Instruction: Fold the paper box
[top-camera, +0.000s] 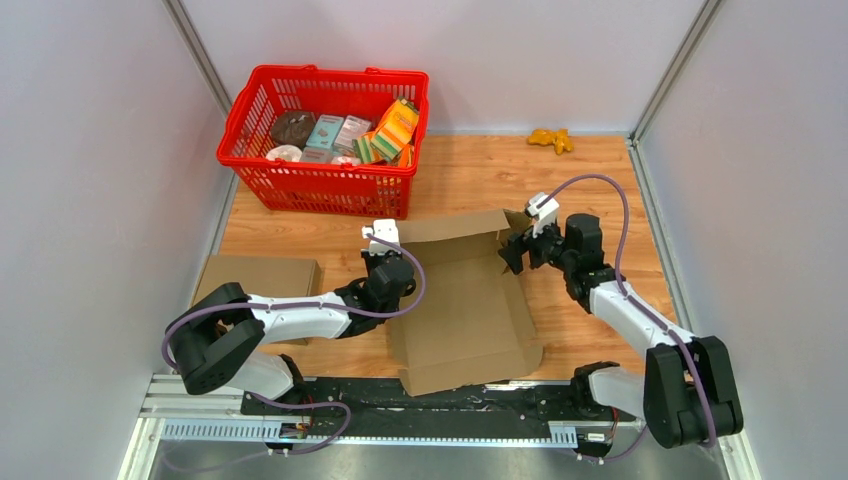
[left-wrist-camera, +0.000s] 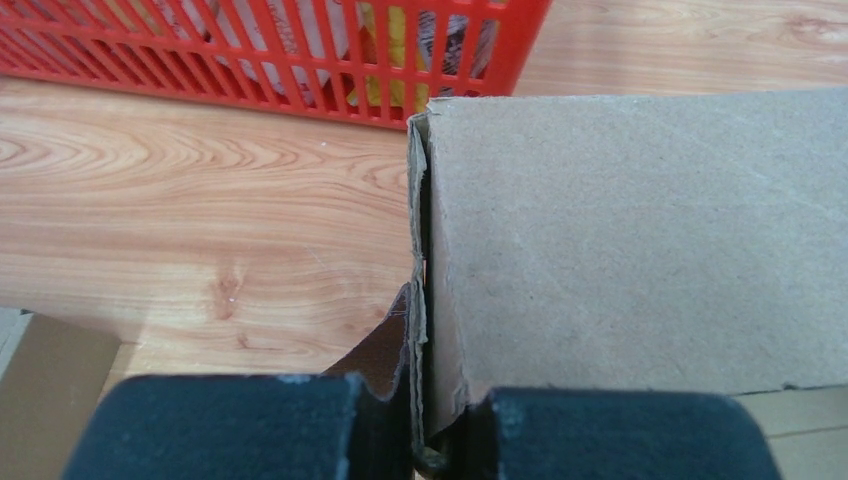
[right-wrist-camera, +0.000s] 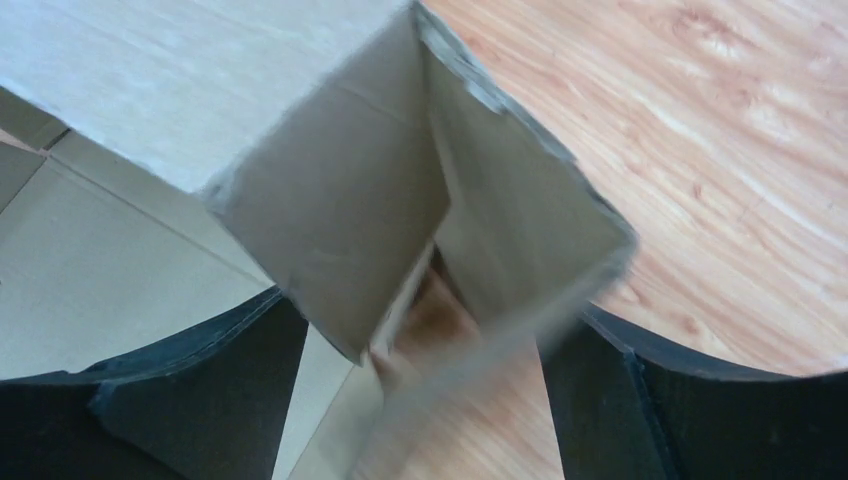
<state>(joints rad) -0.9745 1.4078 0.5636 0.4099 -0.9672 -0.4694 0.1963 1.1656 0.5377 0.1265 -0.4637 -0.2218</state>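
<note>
one paper box (top-camera: 465, 300), two grippers, one red basket (top-camera: 250, 165), one closed cardboard box (top-camera: 262, 277) and one small yellow-orange object (top-camera: 552, 139) sit on the wooden table (top-camera: 590, 180). the box lies at the centre of the top view, between the two arms. it is plain brown cardboard, half formed: its base is flat on the table, a wall stands along the far edge, and a loose flap lies toward the bottom of the frame.

the left gripper (left-wrist-camera: 425, 425) is pressed together on the upright left edge of the far wall, pinching layered cardboard. the right gripper (right-wrist-camera: 440, 370) is spread wide around the box's far right corner, with folded flaps between its fingers (right-wrist-camera: 200, 390); whether they squeeze the cardboard cannot be told.

the basket stands in the upper left and holds several packets whose print is too small to read. the box shows no writing.
</note>
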